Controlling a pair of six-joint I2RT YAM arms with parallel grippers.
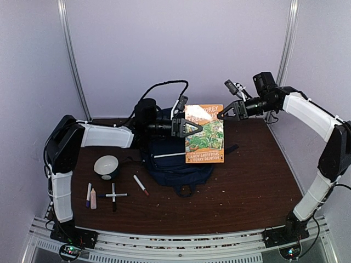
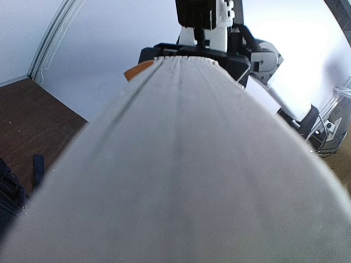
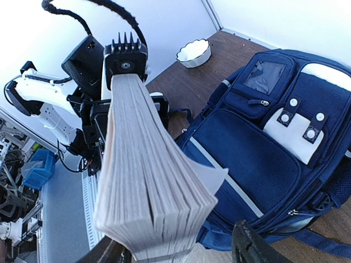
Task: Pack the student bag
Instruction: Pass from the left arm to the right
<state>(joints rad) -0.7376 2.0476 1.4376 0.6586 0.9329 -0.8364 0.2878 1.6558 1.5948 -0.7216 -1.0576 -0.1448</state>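
The student bag (image 1: 170,159) lies flat on the table, navy with white stripe and patches (image 3: 274,137). Above it an orange-and-green paperback book (image 1: 204,133) is held upright. My left gripper (image 1: 189,129) is shut on the book's left edge, and its page block (image 2: 181,164) fills the left wrist view, hiding the fingers. My right gripper (image 1: 225,114) is at the book's upper right corner, open. Its fingers (image 3: 252,244) stand on either side of the page block (image 3: 148,181), with a gap on one side.
A white bowl (image 1: 107,166) sits left of the bag, also in the right wrist view (image 3: 194,52). Several markers lie near the front left: a red-capped one (image 1: 141,184), crossed black ones (image 1: 113,195) and two more (image 1: 90,196).
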